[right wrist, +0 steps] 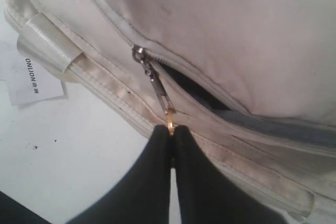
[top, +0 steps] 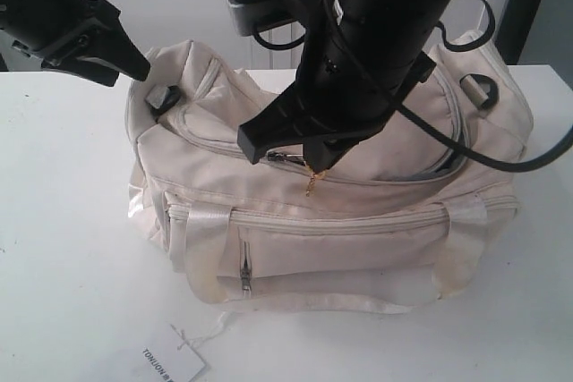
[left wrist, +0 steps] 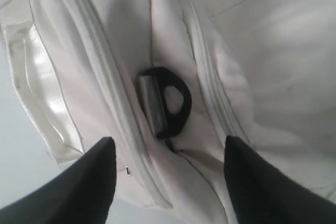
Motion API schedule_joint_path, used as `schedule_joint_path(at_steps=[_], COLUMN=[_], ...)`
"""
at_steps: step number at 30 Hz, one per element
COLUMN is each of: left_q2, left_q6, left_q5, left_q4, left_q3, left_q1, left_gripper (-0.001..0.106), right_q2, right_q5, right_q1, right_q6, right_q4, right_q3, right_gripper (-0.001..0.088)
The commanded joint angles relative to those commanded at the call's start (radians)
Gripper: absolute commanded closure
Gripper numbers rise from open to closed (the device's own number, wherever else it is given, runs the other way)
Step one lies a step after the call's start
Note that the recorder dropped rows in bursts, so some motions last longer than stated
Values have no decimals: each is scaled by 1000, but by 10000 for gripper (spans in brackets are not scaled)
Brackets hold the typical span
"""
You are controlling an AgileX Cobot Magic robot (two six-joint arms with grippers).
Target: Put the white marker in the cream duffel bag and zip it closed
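The cream duffel bag point(top: 358, 221) lies on the white bench point(top: 63, 221) with its front zip pocket point(top: 246, 266) facing the near edge. The white marker shows in none of the views, so we cannot tell where it is. The right end effector point(top: 320, 165) hangs over the middle of the bag's near side. In the right wrist view its fingers point(right wrist: 152, 171) are pressed together, clamped on the gold keyring point(right wrist: 170, 120) at the end of the zipper pull point(right wrist: 155, 80). The zipper slider point(top: 277, 157) stands about midway along the curved top zipper. We see the teeth joined to the left of the slider and a dark gap point(right wrist: 194, 90) open to its right. The left end effector point(top: 134, 67) hovers at the far left end of the bag, just beside the fabric; we cannot tell whether it touches. In the left wrist view its fingers point(left wrist: 89, 182) stand apart and hold nothing. A black ring point(left wrist: 168, 103) with a grey strap loop lies on the bag between the two fingers. A second black ring point(top: 481, 89) sits at the right end of the bag. A satin strap handle point(top: 201, 230) hangs down the near side at the left. A white paper tag point(top: 170, 362) with black lettering lies on the bench near the front edge, tied to the bag by a thin string.
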Motion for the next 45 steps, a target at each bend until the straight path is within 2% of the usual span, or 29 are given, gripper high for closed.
schedule_joint_path(at_steps=[13,16,25,33,38,42,45], left_q2=[-2,-2,-2,-2,-2,1,3], left_q6=[-74,-74,-25,-11,57,86,94], left_q5=[68,63,29,-26,-52,-56,-60], left_q4=[45,43,-83,-115,-214,-229,-229], left_q3=[6,35,136,206,260,283,283], left_q1=[0,0,0,0,0,0,0], left_gripper=[416,416,416,416,417,480,645], right_q2=[0,0,0,0,0,0,0], right_q5=[0,0,-3,-14,-18,-18,-17], right_q1=[0,0,0,0,0,0,0], right_q6=[0,0,0,0,0,0,0], right_q4=[0,0,0,-5,-5,-5,-7], right_q3=[0,0,0,0,0,0,0], right_gripper=[868,868,868,868,868,868,868])
